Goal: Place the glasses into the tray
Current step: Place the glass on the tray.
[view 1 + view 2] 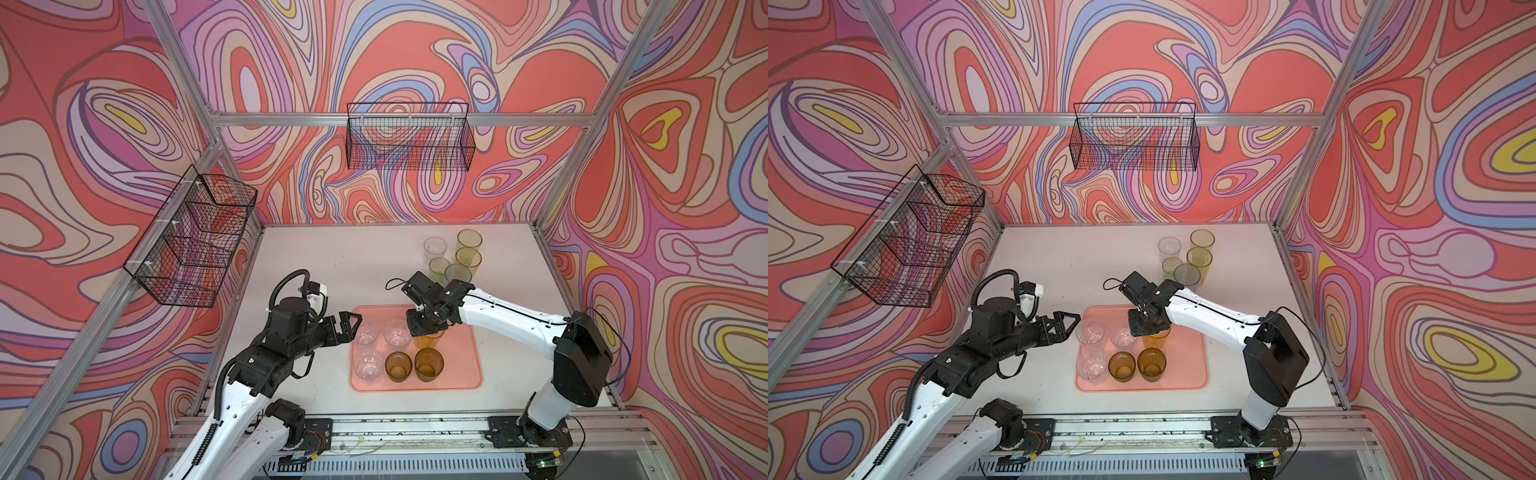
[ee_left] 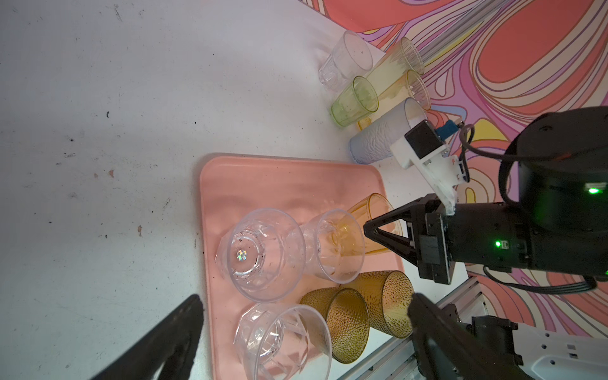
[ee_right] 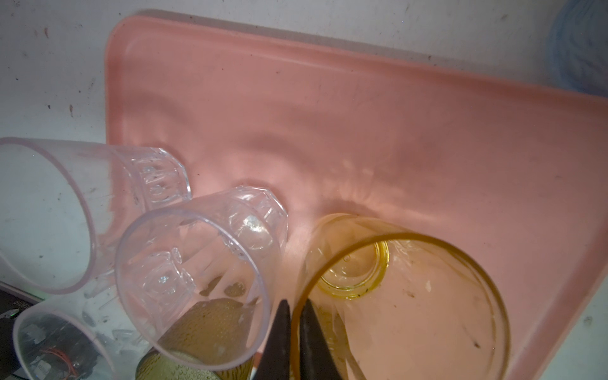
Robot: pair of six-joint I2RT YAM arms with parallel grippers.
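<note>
Over the middle of the tray (image 1: 457,361), the right gripper (image 3: 294,306) is pointing down and pinching the rim of the amber glass (image 3: 411,312). Its jaws are standing almost together, with one finger inside the wall and one outside. The amber glass is standing upright inside the tray; whether its base is touching the floor I cannot tell.

Three clear glasses (image 1: 397,332) are filling the tray's left side, and the nearest one is standing just beside the amber glass. Two olive-brown glasses (image 1: 398,365) are standing toward the front rim, close below the gripper. All six are crowding the left two-thirds or so, while the right side of the tray is lying open up to its rim. Five other glasses (image 1: 458,274) are standing in a tight group on the table (image 1: 311,257) behind the tray.

The right arm is reaching in from the right, with its forearm passing over the tray's far right corner and its wrist bending down. The left gripper (image 1: 351,329) is hovering just beside the tray's left edge. Its jaws are spread wide, holding nothing and aiming sideways at the clear glasses.
</note>
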